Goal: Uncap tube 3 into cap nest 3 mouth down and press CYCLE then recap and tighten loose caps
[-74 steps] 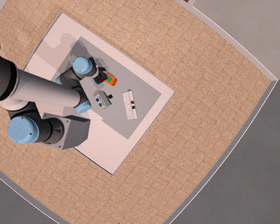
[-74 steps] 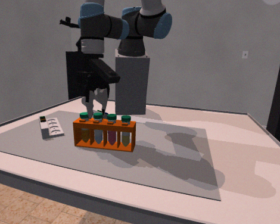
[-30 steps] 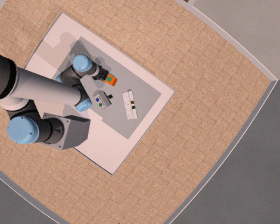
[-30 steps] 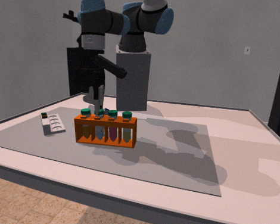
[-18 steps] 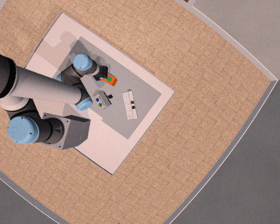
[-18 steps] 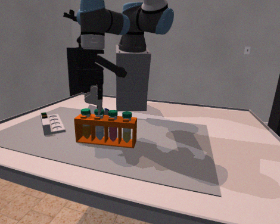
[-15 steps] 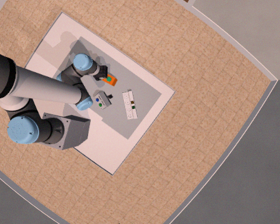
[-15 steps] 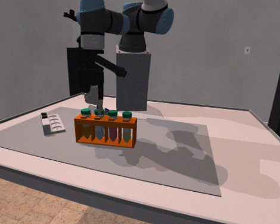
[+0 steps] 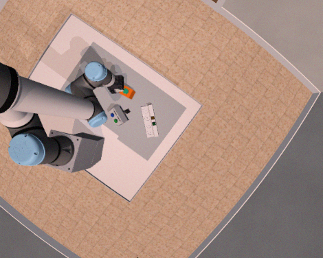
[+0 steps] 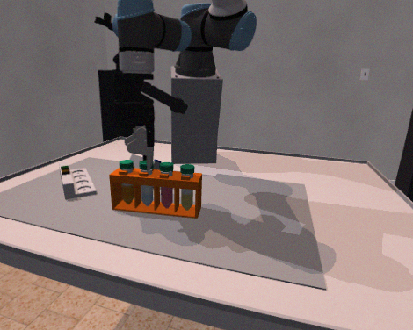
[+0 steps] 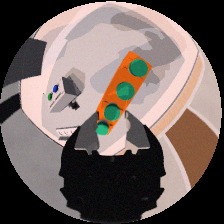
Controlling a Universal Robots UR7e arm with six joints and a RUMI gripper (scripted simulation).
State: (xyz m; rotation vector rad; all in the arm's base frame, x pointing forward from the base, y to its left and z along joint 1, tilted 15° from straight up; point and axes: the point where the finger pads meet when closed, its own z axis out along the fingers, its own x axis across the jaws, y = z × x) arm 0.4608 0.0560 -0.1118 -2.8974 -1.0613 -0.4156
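Note:
The orange decapping rack (image 10: 155, 194) holds four tubes, each with a green cap. My gripper (image 10: 145, 159) hangs straight down over the rack at the second cap from the left (image 10: 145, 166) in the exterior view. Its fingers stand partly open on either side of that cap and do not clamp it. In the wrist view the rack (image 11: 121, 95) runs away from the gripper (image 11: 111, 131), with the nearest caps between the fingers. All four caps look about equally high. The cap tray (image 10: 78, 181) lies left of the rack and its nests are empty.
The key housing (image 9: 117, 115) with the blue key (image 9: 112, 114) and the green key (image 9: 115, 121) sits between the rack and the arm's base; it also shows in the wrist view (image 11: 65, 92). The arm's grey pedestal (image 10: 196, 118) stands behind the rack.

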